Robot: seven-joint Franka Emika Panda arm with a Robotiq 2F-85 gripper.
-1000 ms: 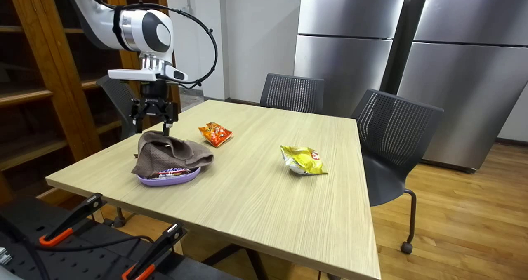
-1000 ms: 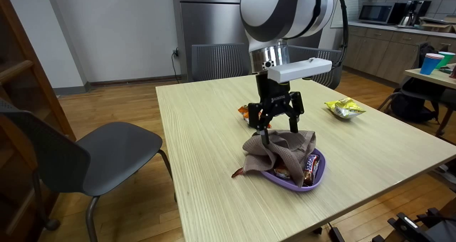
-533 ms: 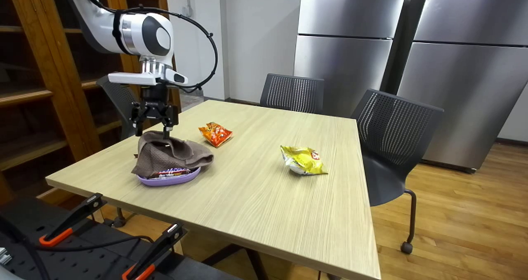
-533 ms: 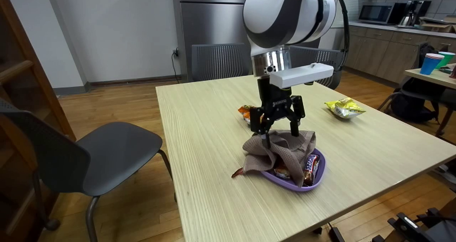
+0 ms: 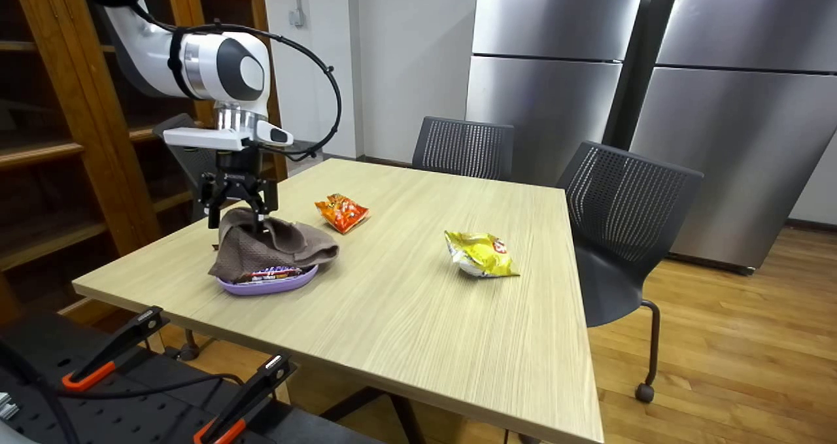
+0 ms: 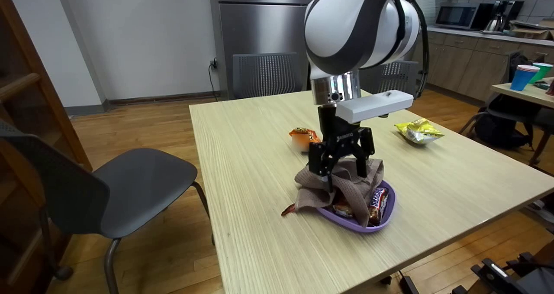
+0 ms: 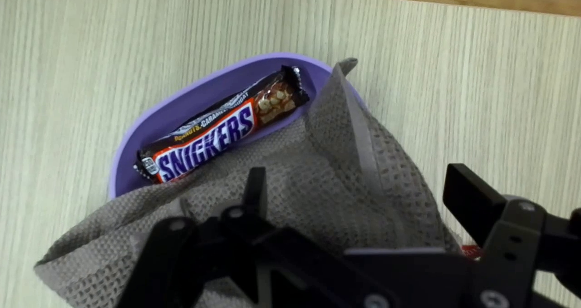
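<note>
My gripper (image 5: 237, 225) points down over a crumpled brown towel (image 5: 245, 254), its jaws wide apart with nothing gripped. In the wrist view the towel (image 7: 308, 181) spreads between and below the two fingers (image 7: 257, 188). Whether a fingertip touches the cloth I cannot tell. Beneath the towel is a purple bowl (image 6: 357, 227), partly covered. A Snickers bar (image 7: 218, 131) lies uncovered inside the bowl's far edge in the wrist view. Another wrapped snack (image 6: 343, 208) peeks out under the cloth. A reddish wrapper tip (image 6: 288, 209) pokes from the towel onto the table.
An orange snack bag (image 5: 342, 212) lies on the table (image 5: 405, 313) just beyond the towel. Farther off is a yellow snack bag (image 5: 482, 254). Grey chairs (image 6: 147, 190) stand around the table, and a wooden cabinet (image 5: 85, 136) rises behind the arm.
My gripper has come down closer to the towel, shifting slightly left in an exterior view, with its jaws staying apart. Towel, bowl and snack bags lie where they were.
</note>
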